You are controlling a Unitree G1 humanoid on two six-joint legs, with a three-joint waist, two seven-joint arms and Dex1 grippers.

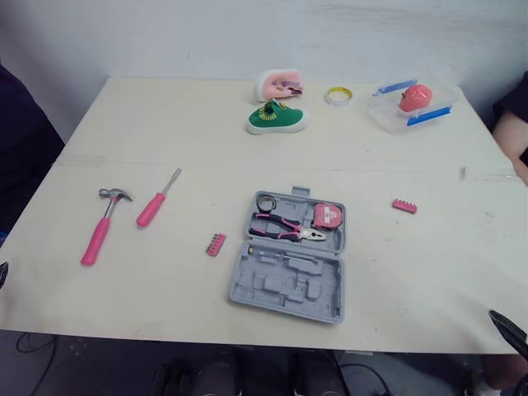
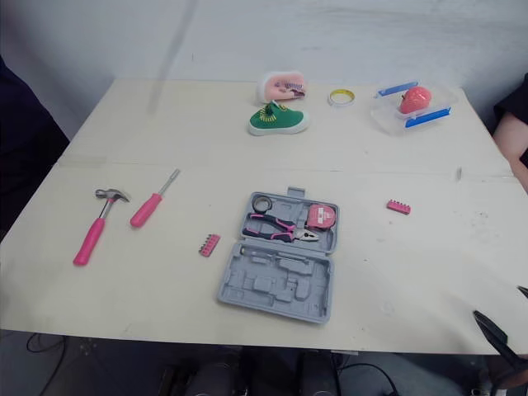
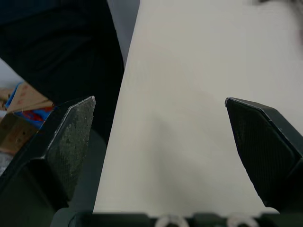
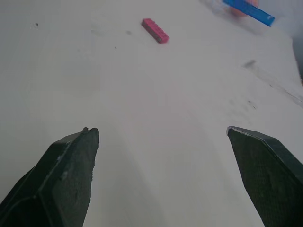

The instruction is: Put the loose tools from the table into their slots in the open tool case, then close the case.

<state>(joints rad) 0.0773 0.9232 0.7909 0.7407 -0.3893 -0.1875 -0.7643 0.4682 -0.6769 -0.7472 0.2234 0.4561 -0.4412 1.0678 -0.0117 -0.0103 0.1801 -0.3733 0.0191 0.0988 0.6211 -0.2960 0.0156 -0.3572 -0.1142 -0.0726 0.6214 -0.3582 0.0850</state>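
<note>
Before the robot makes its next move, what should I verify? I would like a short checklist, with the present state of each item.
1. Tool case open and lying flat: ok.
2. Left end effector open, holding nothing: ok.
3. Right end effector open, holding nothing: ok.
4. Hammer and screwdriver lying apart, free to grasp: ok.
5. All tools in their slots: not ok. Hammer, screwdriver, left bit holder and right bit holder lie outside the case.
6. Which slot fits the hammer: cannot tell.
</note>
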